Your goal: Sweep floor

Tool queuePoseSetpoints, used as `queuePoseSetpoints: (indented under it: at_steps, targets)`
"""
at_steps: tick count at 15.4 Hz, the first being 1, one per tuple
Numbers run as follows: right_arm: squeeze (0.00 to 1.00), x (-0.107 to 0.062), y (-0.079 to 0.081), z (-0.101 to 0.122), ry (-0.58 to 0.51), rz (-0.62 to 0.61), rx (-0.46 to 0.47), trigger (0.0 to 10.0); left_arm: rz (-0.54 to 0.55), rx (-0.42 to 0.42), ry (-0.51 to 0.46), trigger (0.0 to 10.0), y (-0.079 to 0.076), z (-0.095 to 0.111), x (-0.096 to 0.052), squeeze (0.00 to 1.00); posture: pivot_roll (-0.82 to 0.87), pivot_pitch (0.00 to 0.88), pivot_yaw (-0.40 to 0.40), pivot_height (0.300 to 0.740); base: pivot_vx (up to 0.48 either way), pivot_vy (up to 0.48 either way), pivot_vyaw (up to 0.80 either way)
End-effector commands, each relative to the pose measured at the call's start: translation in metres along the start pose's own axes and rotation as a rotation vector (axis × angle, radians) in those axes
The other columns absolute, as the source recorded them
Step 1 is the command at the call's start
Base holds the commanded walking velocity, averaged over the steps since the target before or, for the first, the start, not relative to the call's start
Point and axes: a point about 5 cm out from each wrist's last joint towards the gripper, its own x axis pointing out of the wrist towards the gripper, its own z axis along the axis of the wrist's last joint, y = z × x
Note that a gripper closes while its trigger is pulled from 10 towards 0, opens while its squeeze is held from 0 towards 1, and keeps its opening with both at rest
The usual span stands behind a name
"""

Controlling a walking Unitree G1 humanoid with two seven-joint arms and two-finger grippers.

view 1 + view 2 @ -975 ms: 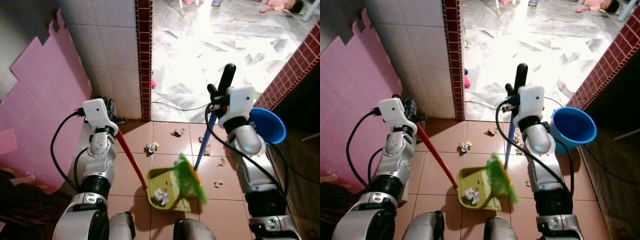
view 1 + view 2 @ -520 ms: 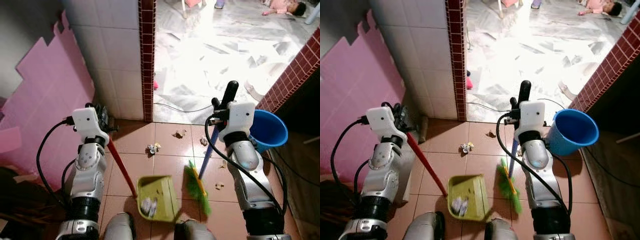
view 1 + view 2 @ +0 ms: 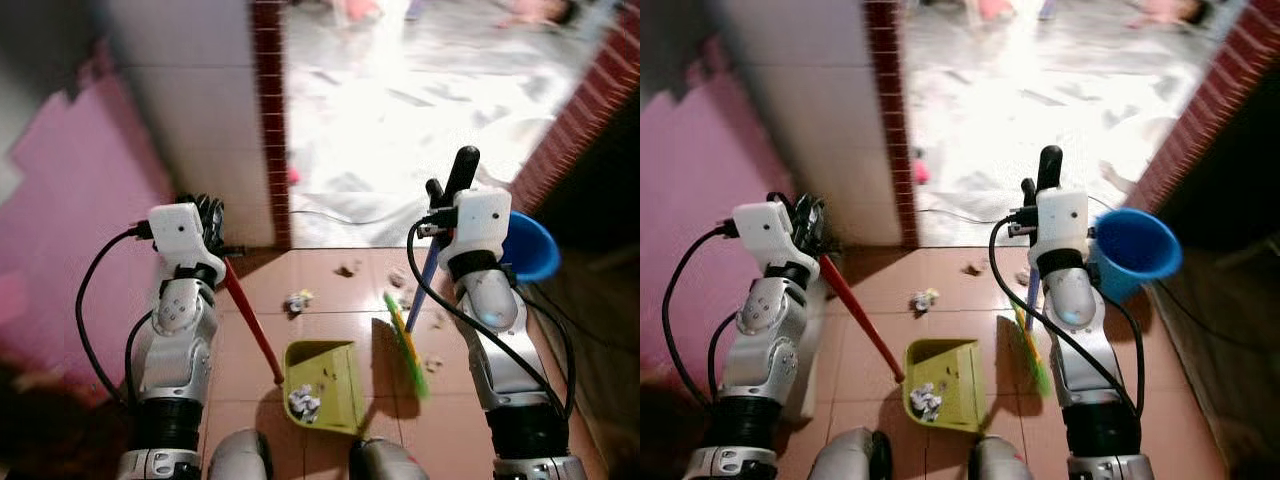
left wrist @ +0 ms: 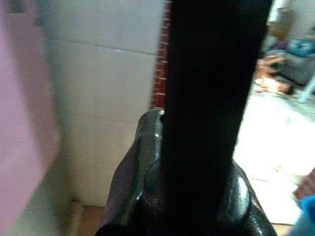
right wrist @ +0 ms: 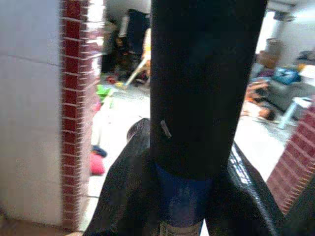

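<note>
My left gripper (image 3: 207, 214) is shut on the black top end (image 4: 206, 98) of the dustpan's red handle (image 3: 250, 316). The green dustpan (image 3: 330, 365) rests on the brown tiles between my feet, with crumpled paper (image 3: 303, 402) inside it. My right gripper (image 3: 447, 188) is shut on the black grip (image 5: 202, 83) of the broom, above its blue handle (image 3: 428, 284). The green bristles (image 3: 406, 338) hang a little above the floor just right of the dustpan. Paper scraps (image 3: 297, 300) lie on the tiles beyond the pan, with more (image 3: 348, 269) nearer the doorway.
A blue bucket (image 3: 531, 246) stands by my right arm. A white tiled wall with a red brick edge (image 3: 270, 120) is ahead on the left, a pink board (image 3: 70, 220) leaning beside it. The doorway opens onto a bright marble floor (image 3: 400, 110). A cable (image 3: 330, 217) crosses the threshold.
The broom head has swung off the dustpan to the pan's right side. The dustpan has shifted slightly with paper inside. The view has moved and is blurred.
</note>
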Motion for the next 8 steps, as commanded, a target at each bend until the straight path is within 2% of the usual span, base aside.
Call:
queuePoseSetpoints:
  at_steps: [1,2,8]
  targets:
    - [0.00,0.0050,-0.0048,0.0197,-0.094,-0.022,-0.049,10.0,-0.027,-0.032,-0.031,10.0,-0.0072,0.0106,0.0018,0.00,-0.03,0.019,0.026,0.740,0.000,0.000,-0.80]
    - [0.00,0.0053,-0.0048,0.0201,-0.096,-0.023,-0.051,10.0,-0.028,-0.034,-0.033,10.0,-0.0080,0.0118,0.0020,0.00,-0.03,0.020,0.027,0.740,0.000,0.000,-0.54]
    - [0.00,0.0079,-0.0050,0.0177,-0.090,-0.033,-0.054,10.0,-0.046,-0.036,-0.029,10.0,-0.0144,0.0168,0.0040,0.00,-0.04,0.022,0.035,0.740,0.000,-0.393,0.00]
